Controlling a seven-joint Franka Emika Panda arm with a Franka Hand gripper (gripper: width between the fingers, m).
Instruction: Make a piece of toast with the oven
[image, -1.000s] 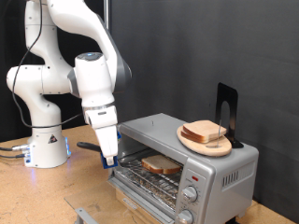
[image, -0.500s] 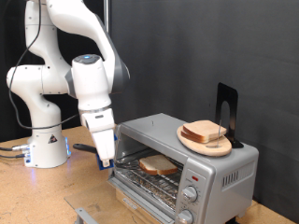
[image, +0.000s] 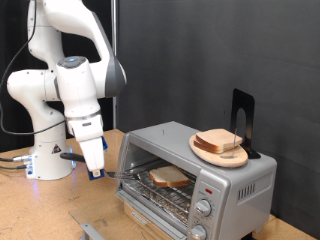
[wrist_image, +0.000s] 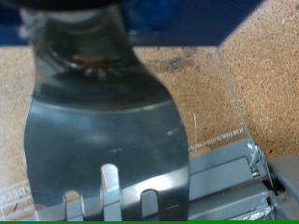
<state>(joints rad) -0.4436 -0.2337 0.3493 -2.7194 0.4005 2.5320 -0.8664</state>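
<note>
**Desk:** Where's the gripper right now?

**Me:** In the exterior view I see the gripper hanging low, off the oven's open front, toward that view's left. It has hold of a spatula: the handle sits in the fingers and the flat slotted blade reaches toward the oven mouth. The wrist view is nearly filled by that metal blade, with the lowered glass door beneath it. I can't make out the finger gap itself, but I'd call the fingers closed on the handle, since the tool hangs from them.

**Desk:** And the bread?

**Me:** One piece of toast lies on the wire rack inside the oven, apart from the blade tip. More slices are stacked on a round wooden plate on top of the oven, beside a black stand.

**Desk:** So how far along are we?

**Me:** My judgement is that loading is done: the slice is in and the blade carries nothing. The door is open, lying flat. The two knobs are at the front, toward that view's right. I can't tell their setting or whether the light is on. The door is not yet shut, and nothing I see shows toasting under way.
</note>
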